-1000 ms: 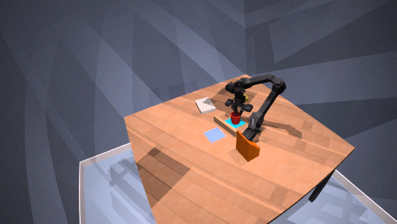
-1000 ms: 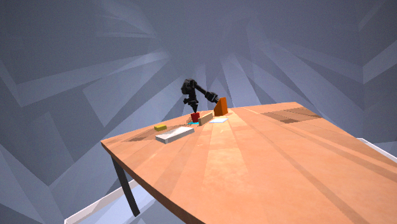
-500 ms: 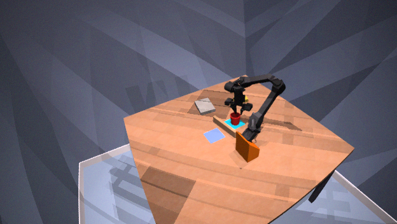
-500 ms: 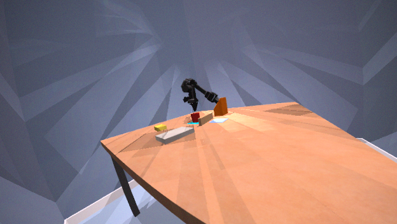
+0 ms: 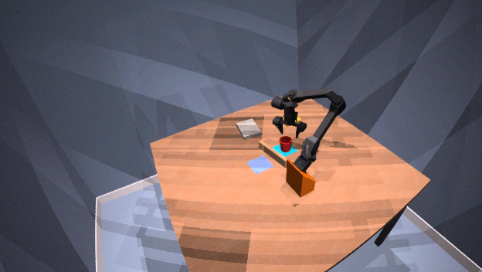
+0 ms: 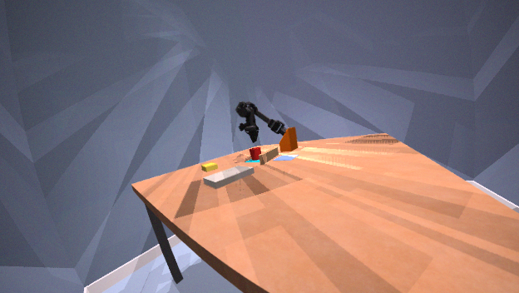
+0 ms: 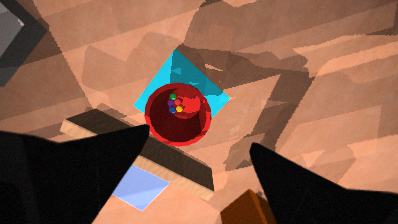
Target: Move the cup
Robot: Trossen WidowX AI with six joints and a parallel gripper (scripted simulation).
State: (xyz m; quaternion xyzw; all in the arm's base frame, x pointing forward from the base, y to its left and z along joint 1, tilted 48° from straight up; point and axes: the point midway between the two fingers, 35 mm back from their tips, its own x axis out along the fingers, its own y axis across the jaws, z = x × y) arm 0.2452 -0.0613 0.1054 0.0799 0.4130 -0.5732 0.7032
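Note:
The red cup (image 5: pixel 285 144) (image 6: pixel 254 153) (image 7: pixel 154 122) stands upright on the cyan pad (image 5: pixel 284 154) (image 6: pixel 253 161) (image 7: pixel 165 70). Several small coloured marbles (image 7: pixel 175 104) lie inside it on its floor in the wrist view. The blue pad (image 5: pixel 260 164) (image 6: pixel 285 158) (image 7: pixel 142 187) lies bare on the other side of the wooden bar. My gripper (image 5: pixel 289 135) (image 7: pixel 201 138) is wide open and empty, with its fingertips above the cup and apart from it. In the exterior view the gripper (image 6: pixel 254 141) hangs over the cup; its two fingertips overlap there.
A low wooden bar (image 5: pixel 273 153) (image 6: pixel 269 156) (image 7: pixel 180 167) stands between the pads. An orange wedge block (image 5: pixel 299 180) (image 6: pixel 289 140) (image 7: pixel 246 209) is by the arm's base. A grey slab (image 5: pixel 249 128) (image 6: pixel 229 176) (image 7: pixel 15 37) and a yellow block (image 6: pixel 209 166) lie farther off.

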